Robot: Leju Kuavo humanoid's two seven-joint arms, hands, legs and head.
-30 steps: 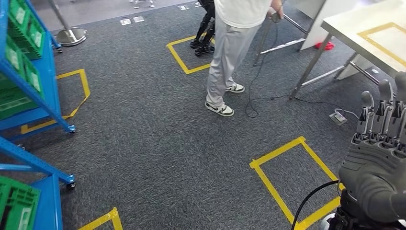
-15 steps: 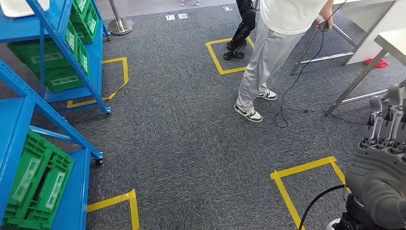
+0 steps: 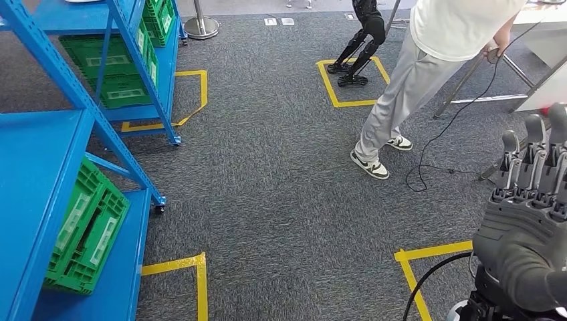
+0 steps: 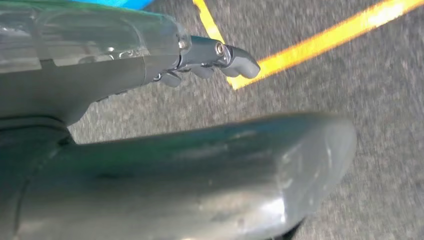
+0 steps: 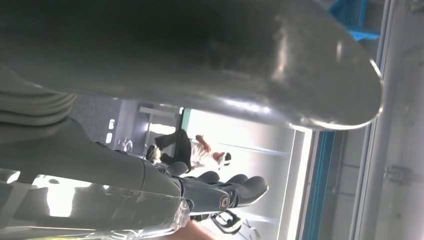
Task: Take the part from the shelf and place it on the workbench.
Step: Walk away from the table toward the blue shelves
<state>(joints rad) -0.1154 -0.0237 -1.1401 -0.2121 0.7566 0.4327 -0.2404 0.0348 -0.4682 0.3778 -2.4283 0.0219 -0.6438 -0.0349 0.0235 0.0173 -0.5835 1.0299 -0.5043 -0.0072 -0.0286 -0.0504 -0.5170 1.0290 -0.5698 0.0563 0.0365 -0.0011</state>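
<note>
Two blue shelves stand at the left in the head view: a near shelf (image 3: 40, 174) and a far shelf (image 3: 157, 63). Green bins sit on them, two low on the near shelf (image 3: 87, 227), others on the far shelf (image 3: 114, 73). I cannot make out the part. A white workbench edge (image 3: 551, 8) shows at the far right. My right hand (image 3: 528, 214) is raised at the lower right, fingers upright and apart, holding nothing. My left hand (image 4: 125, 75) hangs over the carpet beside yellow tape, fingers stretched out and empty.
A person (image 3: 428, 73) in grey trousers stands between the shelves and the workbench, holding a cable (image 3: 455, 127) that trails on the carpet. A small black legged robot (image 3: 358, 47) stands in a yellow tape square. More tape squares (image 3: 180, 264) mark the floor. A stanchion base (image 3: 200, 27) stands behind the far shelf.
The camera has turned left: the shelves take up more of the picture, and the person and workbench have slid right. My right hand stays raised and empty.
</note>
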